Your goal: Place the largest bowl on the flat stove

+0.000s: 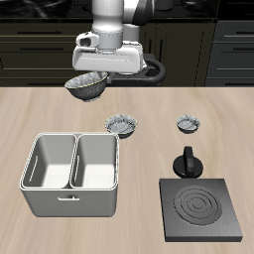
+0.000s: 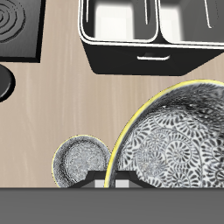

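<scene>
Arm (image 1: 117, 20): pale grey-white rounded segments, dark joint bands. Gripper (image 1: 91, 71): white-grey blocky housing. Black cable loop (image 1: 154, 69) beside wrist.

From my remote station, I see a light beige wood-grain counter (image 1: 40, 114) filling the scene, its pale grain running front to back under even, soft light with faint shadows. Behind its far edge stands a row of dark, near-black cabinets with drawer fronts (image 1: 40, 45), thin lighter lines marking the seams and handles between panels. In the wrist view the same pale wooden surface shows its fine grain. I can make out no windows, walls or floor.
</scene>
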You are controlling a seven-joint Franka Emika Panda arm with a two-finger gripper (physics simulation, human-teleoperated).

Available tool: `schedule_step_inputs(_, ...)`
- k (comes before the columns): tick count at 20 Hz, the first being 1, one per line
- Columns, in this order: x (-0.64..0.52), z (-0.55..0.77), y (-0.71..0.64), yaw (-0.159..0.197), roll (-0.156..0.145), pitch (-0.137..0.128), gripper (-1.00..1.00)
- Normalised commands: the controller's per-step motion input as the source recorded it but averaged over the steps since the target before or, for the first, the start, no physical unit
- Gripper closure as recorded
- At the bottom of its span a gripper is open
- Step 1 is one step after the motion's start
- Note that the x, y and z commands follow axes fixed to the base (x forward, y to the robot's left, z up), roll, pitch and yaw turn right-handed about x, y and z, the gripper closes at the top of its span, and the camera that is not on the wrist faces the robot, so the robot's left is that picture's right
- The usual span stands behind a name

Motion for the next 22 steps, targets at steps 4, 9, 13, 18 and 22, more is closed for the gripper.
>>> schedule_step_inputs(4,0.35,0.17,0.44,-0.029,0.017,0.004,1.0)
schedule_step_inputs(9,0.39,0.15,0.52,-0.031,0.019,0.019,1.0)
schedule_step_inputs(13,0.24,0.1,0.41,-0.005,0.024,0.014,1.0)
schedule_step_inputs(18,0.33,0.14,0.38,0.008,-0.023,-0.005,1.0)
schedule_step_inputs(22,0.29,0.07,0.31,0.009,0.002,0.025,1.0)
